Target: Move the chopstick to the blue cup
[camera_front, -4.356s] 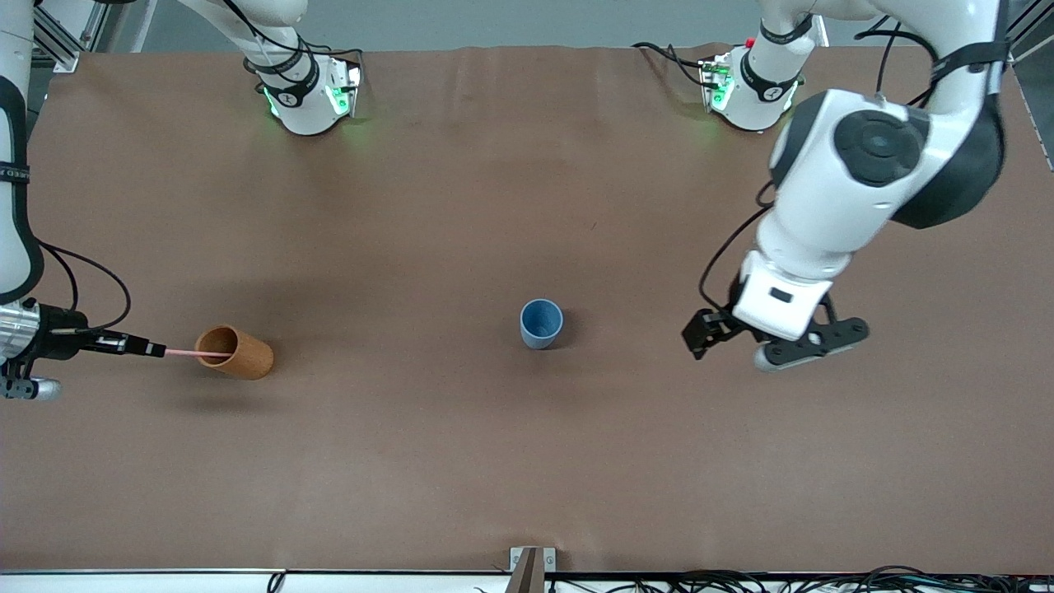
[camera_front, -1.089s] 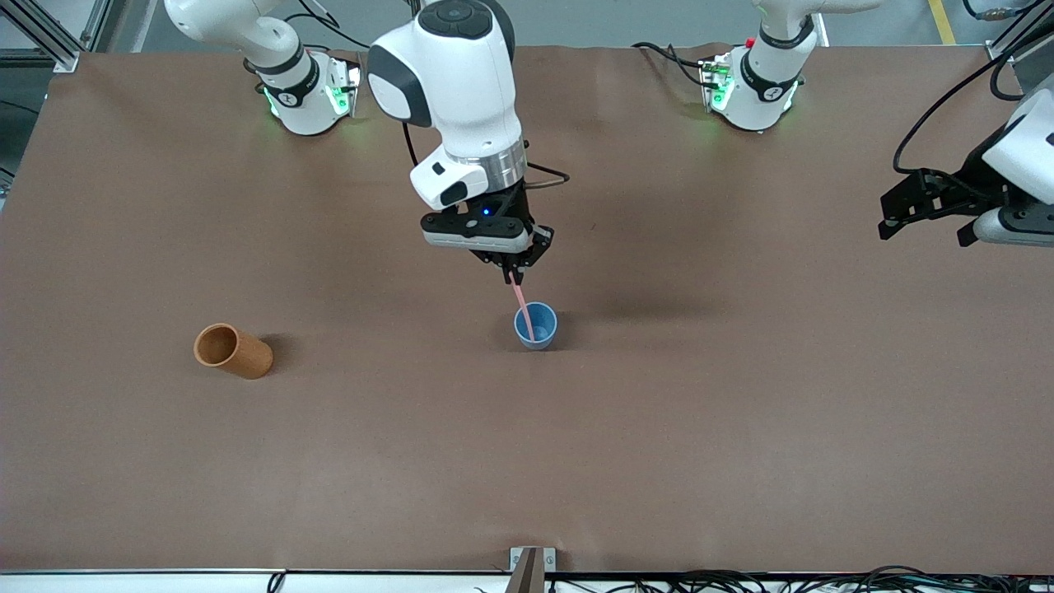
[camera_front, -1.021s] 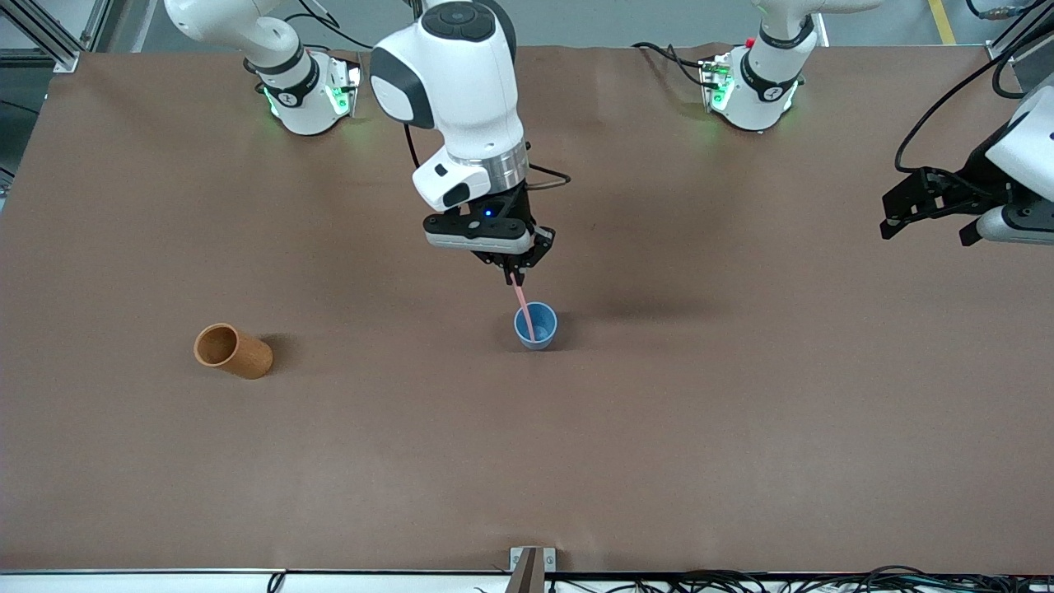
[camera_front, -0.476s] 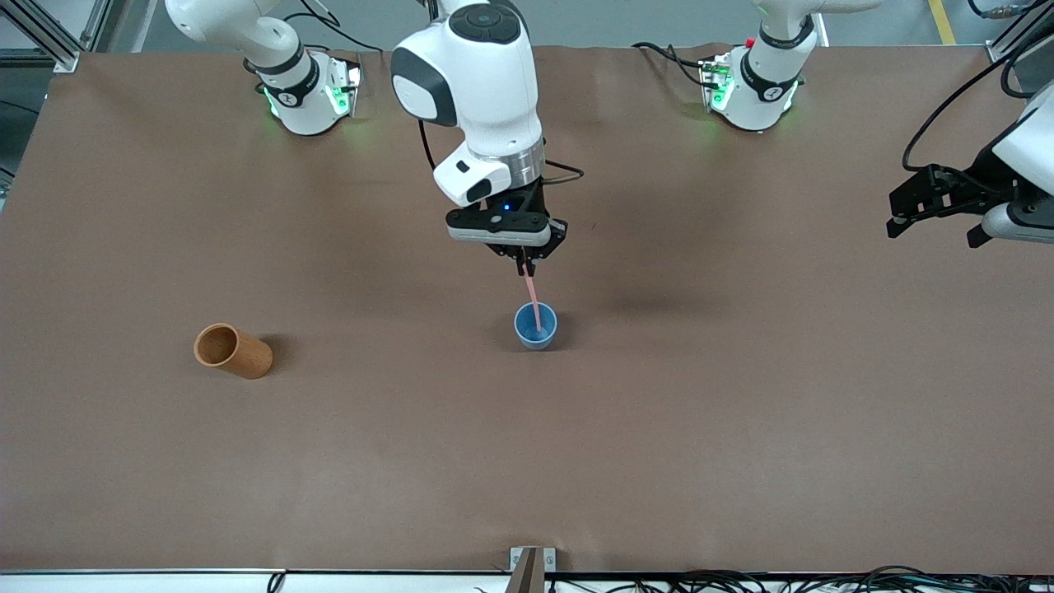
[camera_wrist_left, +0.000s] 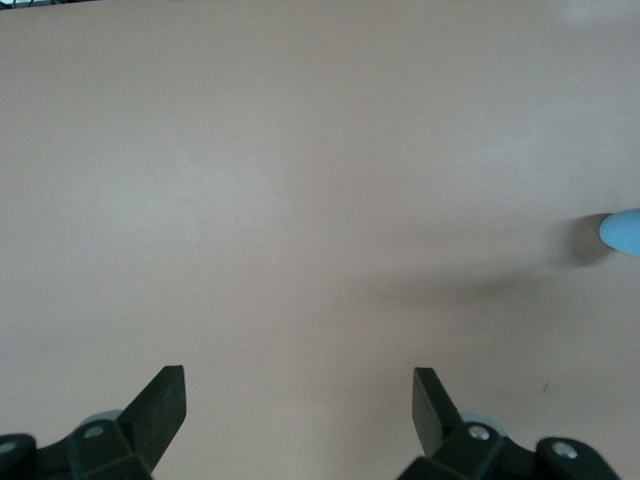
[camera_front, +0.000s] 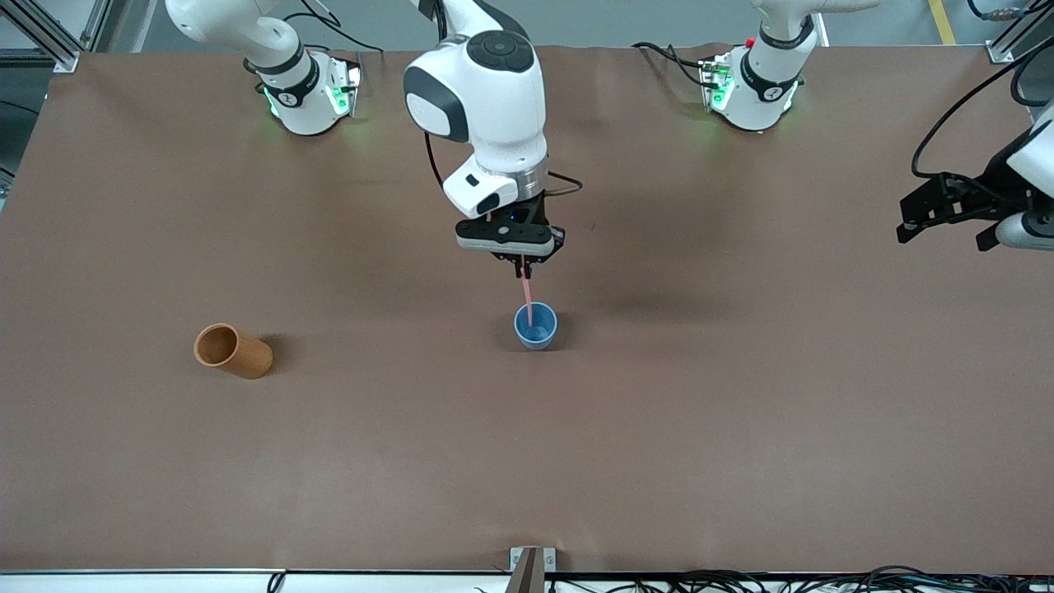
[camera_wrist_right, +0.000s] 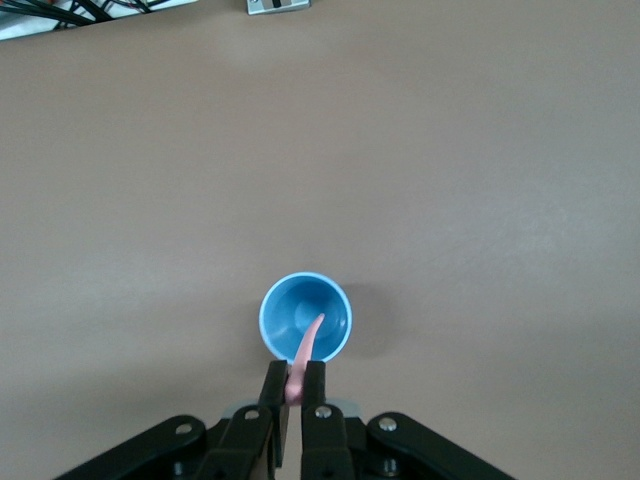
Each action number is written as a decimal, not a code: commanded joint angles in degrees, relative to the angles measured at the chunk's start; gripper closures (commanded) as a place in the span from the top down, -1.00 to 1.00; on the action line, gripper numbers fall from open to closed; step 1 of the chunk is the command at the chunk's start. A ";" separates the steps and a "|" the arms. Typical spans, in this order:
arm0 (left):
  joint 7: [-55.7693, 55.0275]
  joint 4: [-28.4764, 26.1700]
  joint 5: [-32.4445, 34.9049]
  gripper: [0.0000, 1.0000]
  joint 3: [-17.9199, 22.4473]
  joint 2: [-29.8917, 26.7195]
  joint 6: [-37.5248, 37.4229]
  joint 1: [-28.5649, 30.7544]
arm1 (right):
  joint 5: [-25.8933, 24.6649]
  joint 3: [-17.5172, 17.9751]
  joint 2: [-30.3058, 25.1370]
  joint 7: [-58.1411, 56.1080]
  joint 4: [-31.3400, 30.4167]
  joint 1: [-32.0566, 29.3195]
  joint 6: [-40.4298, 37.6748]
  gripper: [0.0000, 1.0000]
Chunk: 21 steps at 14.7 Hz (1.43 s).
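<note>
the right gripper (camera_front: pixel 524 264) is over the blue cup (camera_front: pixel 536 326), fingers closed on the chopstick (camera_front: pixel 528 295), which hangs almost upright, tip inside the cup. the left gripper (camera_front: pixel 947 219) waits with fingers open at its end of the table (camera_front: pixel 527 461).

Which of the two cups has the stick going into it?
The small blue cup mid-table, under the right gripper that holds the pink stick. The brown cup stands apart, with nothing near it.
</note>
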 commanded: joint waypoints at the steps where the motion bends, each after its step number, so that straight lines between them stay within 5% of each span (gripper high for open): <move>1: 0.94 0.63 -0.53 1.00 -0.19 0.30 -0.32 0.32 | -2.81 -0.33 0.06 0.63 -0.46 0.40 0.71 -0.68; 7: -1.43 0.72 -0.71 1.00 -0.27 0.39 -0.32 -0.38 | -2.38 -0.50 -0.03 0.98 0.15 -0.30 0.71 -0.04; 12: -3.81 0.72 -0.53 1.00 -1.68 0.30 -0.23 -1.09 | -0.36 -0.50 -5.73 0.02 -0.11 -6.35 -3.32 1.00; 21: -3.90 0.72 -0.36 1.00 -1.77 0.39 -0.23 -1.44 | 6.06 -0.59 -18.57 -24.14 -1.25 -26.74 -20.64 1.00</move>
